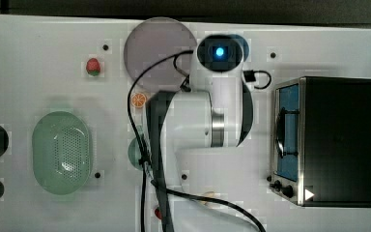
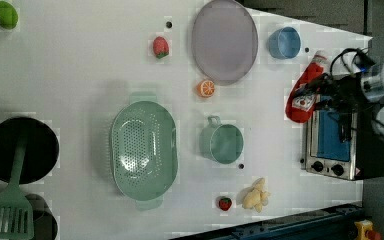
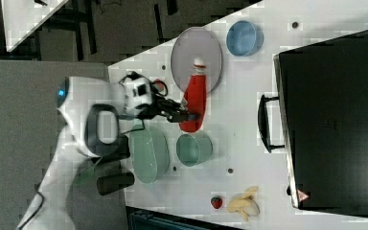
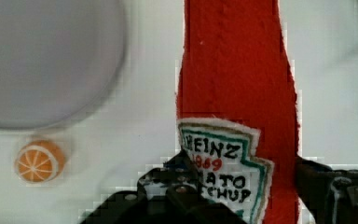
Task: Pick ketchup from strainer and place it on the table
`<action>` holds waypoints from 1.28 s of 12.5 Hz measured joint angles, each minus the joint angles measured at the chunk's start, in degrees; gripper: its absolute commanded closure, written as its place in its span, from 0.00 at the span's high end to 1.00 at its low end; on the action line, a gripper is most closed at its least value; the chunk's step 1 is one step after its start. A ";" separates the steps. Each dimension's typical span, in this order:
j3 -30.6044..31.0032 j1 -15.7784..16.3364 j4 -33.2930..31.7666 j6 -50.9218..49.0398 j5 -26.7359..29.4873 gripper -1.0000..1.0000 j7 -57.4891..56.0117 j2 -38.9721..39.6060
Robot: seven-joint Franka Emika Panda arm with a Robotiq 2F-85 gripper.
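While carried: ketchup bottle [image 4: 235,93] clamped in gripper [image 4: 242,191], aloft.
Done: strainer [image 2: 143,147] emptied.
Left: lowering onto tabletop [image 2: 80,65], release.

Ketchup [image 2: 302,95]: red soft bottle with white cap and a white label lettered in red and black, clamped at its lower body between the fingers of the hand [image 4: 242,196], held off the counter [image 2: 80,65], cap toward the grey-lilac plate in the right view. Strainer [image 2: 143,147]: pale green oval basin, perforated bottom, upright on the white counter, well apart from the bottle, nothing inside.
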 measured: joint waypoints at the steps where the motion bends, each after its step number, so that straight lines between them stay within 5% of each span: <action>1: -0.03 0.03 -3.02 3.30 0.06 0.59 -0.45 0.03; 5: -0.25 1.51 -12.65 14.38 -2.80 0.62 -0.62 0.13; 9: -0.34 2.28 -17.12 17.51 -6.67 1.00 -0.65 2.87; 12: -0.43 2.25 -16.79 18.10 -7.45 1.00 -1.23 3.19; 16: -0.48 2.35 -8.50 10.58 -5.87 1.00 -1.33 -4.12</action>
